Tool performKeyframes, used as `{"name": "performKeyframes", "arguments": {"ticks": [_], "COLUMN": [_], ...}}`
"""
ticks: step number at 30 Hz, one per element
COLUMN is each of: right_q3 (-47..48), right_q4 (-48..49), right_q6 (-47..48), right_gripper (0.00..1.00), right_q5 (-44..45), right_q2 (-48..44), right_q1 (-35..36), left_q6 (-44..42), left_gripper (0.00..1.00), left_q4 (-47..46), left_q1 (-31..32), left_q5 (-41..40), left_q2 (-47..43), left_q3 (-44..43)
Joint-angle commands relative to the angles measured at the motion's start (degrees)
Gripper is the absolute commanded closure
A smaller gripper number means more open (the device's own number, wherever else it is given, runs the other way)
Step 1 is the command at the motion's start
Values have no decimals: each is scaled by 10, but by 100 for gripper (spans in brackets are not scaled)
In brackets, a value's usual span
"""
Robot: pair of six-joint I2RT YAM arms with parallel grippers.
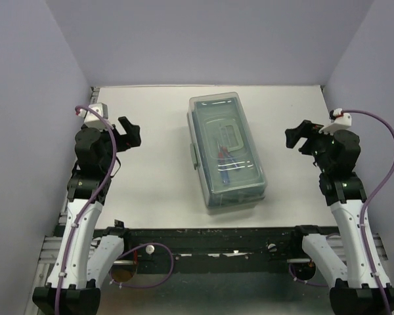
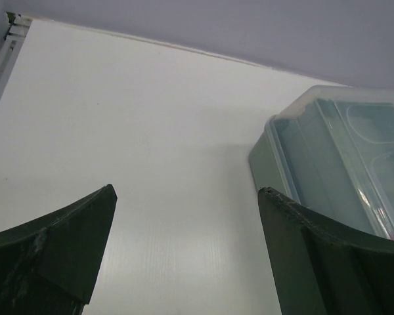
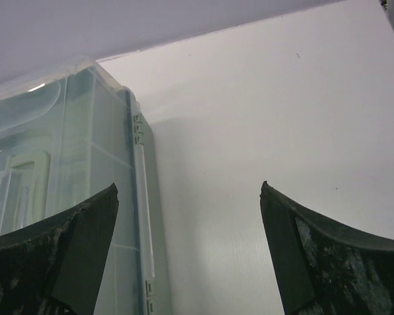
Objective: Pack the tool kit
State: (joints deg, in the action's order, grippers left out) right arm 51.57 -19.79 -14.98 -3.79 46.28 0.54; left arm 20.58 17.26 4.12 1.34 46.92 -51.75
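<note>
tool box (image 1: 226,151) closed (pliers (image 1: 224,159) inside, perhaps) | between left fingers (image 2: 52,249) and right fingers (image 3: 328,256), untouched | both spread, empty

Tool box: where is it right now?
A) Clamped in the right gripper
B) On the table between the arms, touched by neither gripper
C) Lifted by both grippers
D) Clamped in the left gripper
B: the tool box rests on the table, with the left gripper and right gripper both open and apart from it.
</note>
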Motion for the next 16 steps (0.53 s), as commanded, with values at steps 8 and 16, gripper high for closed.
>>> {"name": "performKeyframes", "arguments": {"ticks": [8, 16], "right_q3": [-87, -96], "right_q4": [101, 99], "right_q6": [55, 79], "right_gripper": [5, 5], "right_q5": [64, 72], "right_q2": [-85, -102], "right_q1": [-1, -1], "left_q6": [-46, -49], "left_gripper": [1, 1], "left_q4": [-2, 6], "left_q1": [-3, -3], "left_q5": [-3, -8], "left_q2": [-42, -42], "left_q3": [5, 11]}}
